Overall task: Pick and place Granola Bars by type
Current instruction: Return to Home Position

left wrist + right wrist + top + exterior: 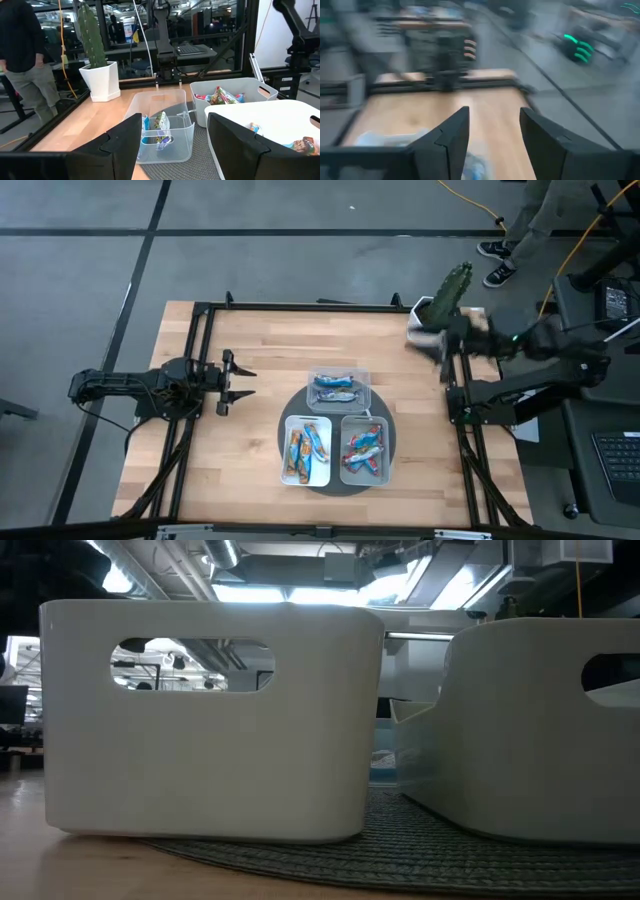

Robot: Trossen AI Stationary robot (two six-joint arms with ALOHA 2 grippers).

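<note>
The granola bars lie in three trays on a round grey mat [335, 480]. Blue bars [335, 388] fill the clear tray [162, 145]. Blue-orange ones [306, 448] sit in the white tray [288, 452], and mixed red-blue wrappers [364, 450] lie in the grey tray [230, 107]. My left gripper [238, 380] hovers open over the table's left side, pointing at the trays, with its fingers [125, 142] empty. My right gripper [428, 340] is blurred near the table's far right corner; its wrist view shows it [492, 125] open and empty.
A cactus in a white pot [445, 295] stands at the table's far right corner, right beside my right arm. A black frame rail [300, 307] runs around the table. Bare wood lies between my left gripper and the trays. A person [22, 60] stands beyond the table.
</note>
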